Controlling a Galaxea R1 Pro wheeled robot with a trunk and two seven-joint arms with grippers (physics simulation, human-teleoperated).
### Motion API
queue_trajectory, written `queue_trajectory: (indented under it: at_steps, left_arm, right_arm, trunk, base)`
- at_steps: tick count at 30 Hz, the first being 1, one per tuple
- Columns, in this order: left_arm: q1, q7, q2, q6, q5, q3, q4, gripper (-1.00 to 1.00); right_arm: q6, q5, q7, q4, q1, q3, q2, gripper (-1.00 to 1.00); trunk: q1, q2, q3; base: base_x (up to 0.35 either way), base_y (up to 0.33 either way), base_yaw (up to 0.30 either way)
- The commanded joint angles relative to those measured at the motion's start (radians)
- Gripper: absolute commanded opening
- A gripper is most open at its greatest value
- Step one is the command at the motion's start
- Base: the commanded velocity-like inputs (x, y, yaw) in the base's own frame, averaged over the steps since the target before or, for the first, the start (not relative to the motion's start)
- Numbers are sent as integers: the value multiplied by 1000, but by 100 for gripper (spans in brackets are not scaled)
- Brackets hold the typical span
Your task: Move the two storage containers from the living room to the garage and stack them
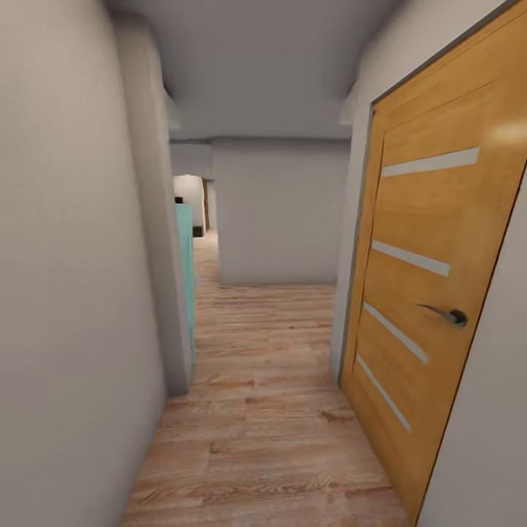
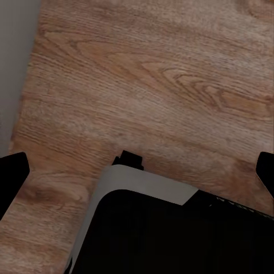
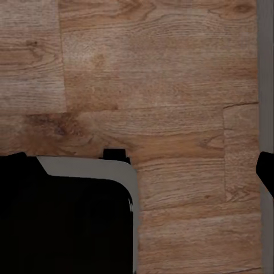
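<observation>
The two storage containers are out of view, and so are the living room and the garage. I am in a narrow hallway with a light wood plank floor [image 1: 263,410]. In the left wrist view my left gripper [image 2: 138,171] is open above the planks, a dark fingertip at each side edge and nothing between them. In the right wrist view my right gripper [image 3: 137,168] is open too, over planks, with nothing in it. Below each gripper shows a corner of my own black and grey base [image 2: 142,188].
A shut wooden door [image 1: 428,293] with pale slits and a metal handle [image 1: 446,315] stands close on the right. A white wall [image 1: 66,293] runs along the left, ending at a turquoise panel [image 1: 187,278]. The hallway ends at a white wall [image 1: 278,212], with an opening to its left.
</observation>
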Motion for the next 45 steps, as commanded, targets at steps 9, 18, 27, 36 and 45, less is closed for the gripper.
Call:
queue_trajectory:
  at_steps: [9, 18, 27, 36, 45]
  left_arm:
    - [-1, 1, 0, -3, 1, 9, 1, 100]
    - [-1, 1, 0, 5, 2, 9, 1, 100]
    - [-1, 1, 0, 8, 2, 9, 1, 100]
    - [-1, 1, 1, 4, 3, 10, 1, 100]
    - [-1, 1, 1, -1, 0, 6, 1, 100]
  right_arm:
    - [-5, -16, 6, 3, -1, 2, 0, 100]
    - [-8, -12, 8, 3, -1, 1, 2, 100]
    - [-8, -10, -1, 3, -1, 2, 3, 100]
    - [-8, -13, -2, 3, -1, -1, 1, 100]
    - [-8, -15, -2, 3, -1, -2, 1, 100]
  trunk:
    - [1, -1, -1]
    - [1, -1, -1]
    - [1, -1, -1]
    - [1, -1, -1]
    - [1, -1, -1]
  base:
    - [321, 0, 32]
    - [322, 0, 1]
    - [322, 0, 0]
    - [322, 0, 0]
    - [322, 0, 0]
